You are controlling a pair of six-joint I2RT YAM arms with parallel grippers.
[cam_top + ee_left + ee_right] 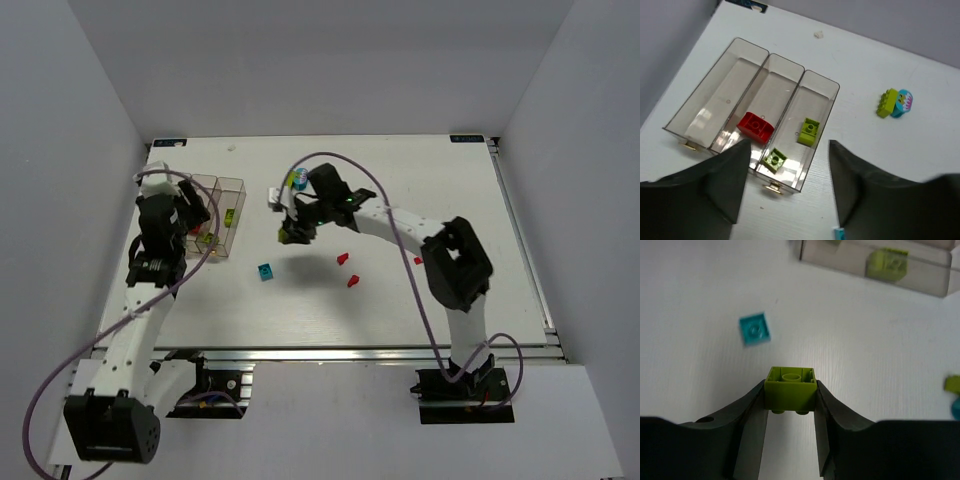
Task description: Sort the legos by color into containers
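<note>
My right gripper [790, 396] is shut on a lime green brick [790, 391], held upside down above the table; in the top view the right gripper [293, 232] hangs right of the bins. Three joined clear bins [822, 82] lie at the left: the middle one holds a red brick [755, 127], the right one two lime bricks [809, 131] [774, 159], the left one nothing. My left gripper [787, 187] is open and empty above the bins' near end. A cyan brick [265, 271] [754, 330] and small red bits [347, 270] lie loose on the table.
A lime and cyan joined piece [894, 102] lies right of the bins; in the top view this piece [298, 180] is behind my right wrist. Another red bit [418, 260] lies by the right arm. White walls close in the table on three sides.
</note>
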